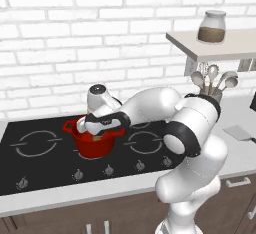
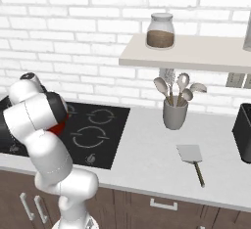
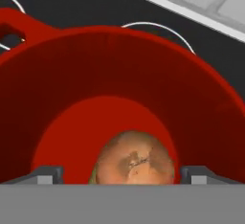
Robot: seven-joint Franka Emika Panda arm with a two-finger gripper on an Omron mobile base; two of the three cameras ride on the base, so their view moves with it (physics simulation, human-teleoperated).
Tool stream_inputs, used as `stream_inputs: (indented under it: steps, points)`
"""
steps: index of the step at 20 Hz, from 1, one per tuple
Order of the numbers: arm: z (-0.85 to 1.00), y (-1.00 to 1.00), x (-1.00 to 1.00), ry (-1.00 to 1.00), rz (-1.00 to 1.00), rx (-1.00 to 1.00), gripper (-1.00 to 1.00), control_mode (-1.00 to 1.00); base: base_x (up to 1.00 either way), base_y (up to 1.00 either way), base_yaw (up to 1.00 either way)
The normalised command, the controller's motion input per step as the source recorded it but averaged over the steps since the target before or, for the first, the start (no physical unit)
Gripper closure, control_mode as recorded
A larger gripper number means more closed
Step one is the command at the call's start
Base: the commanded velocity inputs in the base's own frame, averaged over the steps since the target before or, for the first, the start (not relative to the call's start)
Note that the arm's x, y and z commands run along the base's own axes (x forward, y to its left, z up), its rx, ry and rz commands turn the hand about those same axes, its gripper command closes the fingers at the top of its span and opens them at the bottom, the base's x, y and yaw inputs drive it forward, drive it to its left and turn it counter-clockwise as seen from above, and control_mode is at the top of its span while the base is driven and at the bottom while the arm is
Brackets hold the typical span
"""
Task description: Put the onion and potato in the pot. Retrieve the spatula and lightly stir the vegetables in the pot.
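Red and round, the pot sits on the black stovetop, and the gripper hangs just above its mouth with fingers spread wide, holding nothing. The orange-tan onion lies on the pot's floor between them. The spatula lies on the table, well apart, near the utensil cup.

White brick wall, grey counter

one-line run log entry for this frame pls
hand: open, over pot | onion: in pot, between the fingertips, not gripped | spatula: on counter, untouched | stir: not yet done
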Motion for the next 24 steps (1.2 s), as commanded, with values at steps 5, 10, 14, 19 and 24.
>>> stream_inputs:
  steps: [5,10,14,19,24]
  points:
    - [0.80,-0.31,-0.33,-0.05,-0.04,0.00,-1.00,-1.00,0.00,0.00,0.00]
    - [0.78,-0.99,-0.73,-0.01,-0.11,0.09,-1.00,-1.00,0.00,0.00,0.00]
    - [0.38,-1.00,-0.45,0.03,-0.16,0.13,-1.00,-1.00,0.00,0.00,0.00]
    - [0.15,-1.00,-0.68,0.04,-0.18,0.08,-1.00,-1.00,0.00,0.00,0.00]
    - [0.07,-1.00,-0.76,0.00,-0.18,0.01,-1.00,-1.00,0.00,0.00,0.00]
